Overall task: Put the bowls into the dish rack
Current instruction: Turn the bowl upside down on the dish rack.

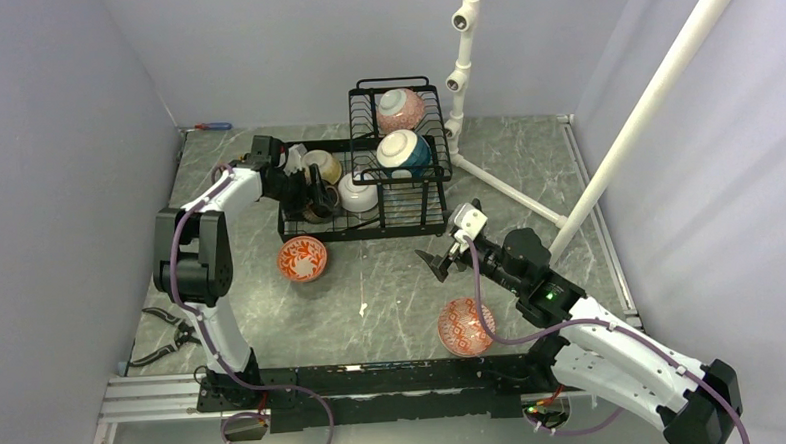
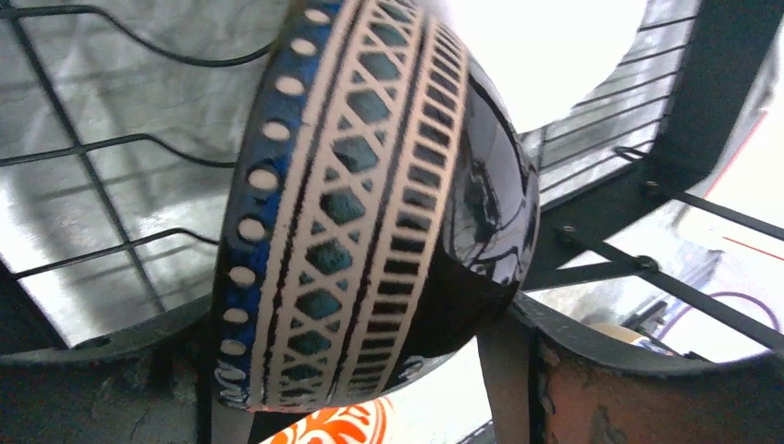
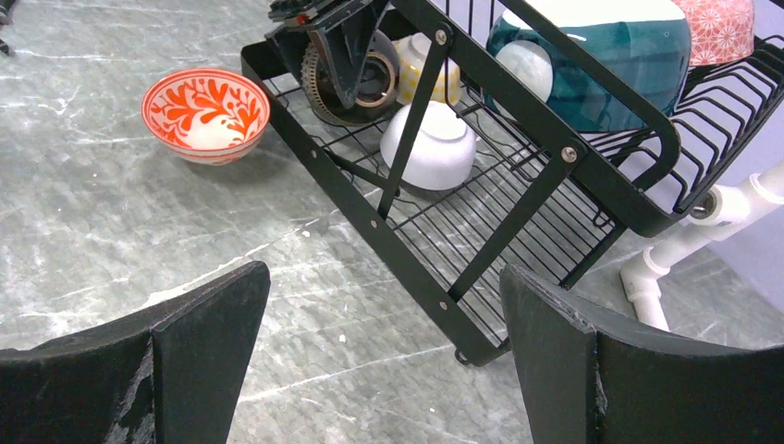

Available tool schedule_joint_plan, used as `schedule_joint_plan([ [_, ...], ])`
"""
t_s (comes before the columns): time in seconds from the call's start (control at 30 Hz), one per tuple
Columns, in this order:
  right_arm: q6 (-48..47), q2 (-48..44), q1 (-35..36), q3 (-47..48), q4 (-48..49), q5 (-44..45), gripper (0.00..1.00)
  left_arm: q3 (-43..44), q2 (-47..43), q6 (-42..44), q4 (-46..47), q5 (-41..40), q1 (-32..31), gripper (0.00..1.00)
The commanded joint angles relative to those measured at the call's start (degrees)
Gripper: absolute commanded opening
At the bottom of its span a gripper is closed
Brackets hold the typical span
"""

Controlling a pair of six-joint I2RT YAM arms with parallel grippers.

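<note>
We judge the blue-patterned bowl (image 2: 370,203) is being seated on edge at the lower left of the dish rack (image 1: 369,233). The left jaws flank it, but we cannot tell if they grip. The right jaws hang wide open and empty above the bench (image 1: 393,302). We count seven bowls: five racked, two on the bench, the left red bowl (image 1: 302,258) and the near red bowl (image 1: 466,326). Next calls for a clean release, then fetching one.
</note>
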Motion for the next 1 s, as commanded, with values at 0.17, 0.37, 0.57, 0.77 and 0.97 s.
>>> schedule_joint_plan([
  [0.17, 0.56, -0.42, -0.16, 2.48, 0.65, -0.07, 1.0, 2.3, -0.64, 0.6, -5.81, -4.12, 0.01, 0.87],
  [0.37, 0.62, -0.39, -0.16, 2.69, 0.57, -0.14, 1.0, 1.5, -2.3, -2.58, -5.73, -1.37, 0.19, 0.94],
  [0.57, 0.81, -0.56, -0.16, 2.34, 0.81, -0.25, 1.0, 3.42, -3.2, -1.59, -10.54, -8.42, 0.4, 0.94],
  [0.77, 0.95, -0.17, -0.07, 2.54, 0.92, -0.63, 1.0, 4.43, -4.96, -1.4, -11.2, -10.7, 0.55, 0.9],
  [0.97, 0.81, 0.26, -0.16, 2.67, 0.92, -0.99, 1.0, 6.46, -5.92, 1.1, -11.84, -11.37, 0.54, 0.86],
])
